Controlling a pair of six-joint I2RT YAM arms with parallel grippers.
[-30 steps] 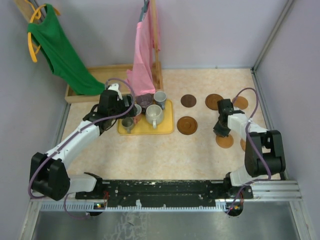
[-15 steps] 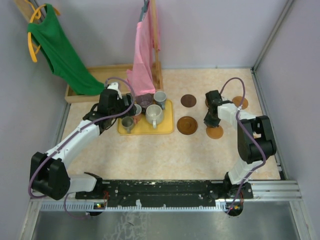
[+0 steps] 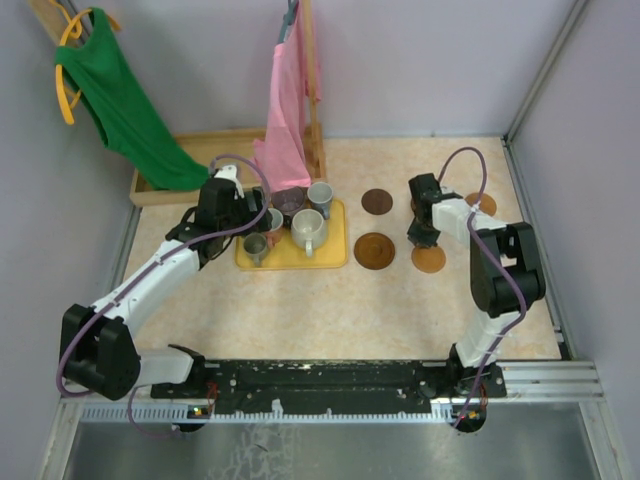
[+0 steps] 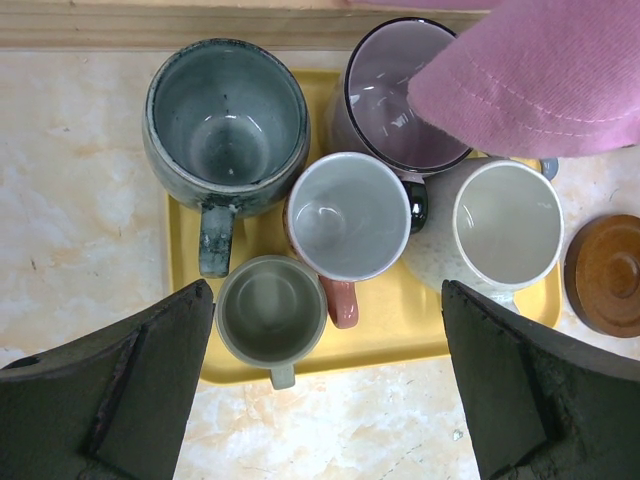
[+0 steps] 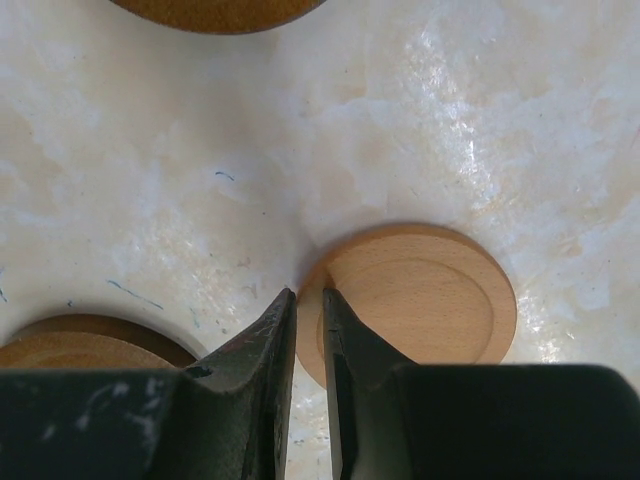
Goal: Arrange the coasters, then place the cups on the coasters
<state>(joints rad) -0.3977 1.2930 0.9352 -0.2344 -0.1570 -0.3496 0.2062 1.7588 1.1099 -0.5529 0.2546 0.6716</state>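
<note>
My right gripper (image 5: pixel 308 295) is shut on the far rim of a light tan coaster (image 5: pixel 420 300), which lies flat on the table (image 3: pixel 429 260). It sits just right of a dark brown coaster (image 3: pixel 375 250). More coasters lie behind: a dark one (image 3: pixel 377 201), one half hidden by the right gripper (image 3: pixel 422 232), and a tan one (image 3: pixel 481 205). Several cups stand on the yellow tray (image 4: pixel 400 330): dark grey-green (image 4: pixel 225 125), mauve (image 4: pixel 395 95), pink-handled (image 4: pixel 348 215), cream (image 4: pixel 505 222) and a small grey-green one (image 4: pixel 270 308). My left gripper (image 4: pixel 327 290) hangs open above them, holding nothing.
A pink cloth (image 3: pixel 285 110) hangs from a wooden stand over the back of the tray and covers part of the mauve cup. A green cloth (image 3: pixel 125 110) drapes into a wooden box (image 3: pixel 150 190) at the back left. Walls close in the left, back and right sides.
My right gripper has carried the light tan coaster from the front right inward and back, to beside the dark brown coaster. The left arm has not moved.
</note>
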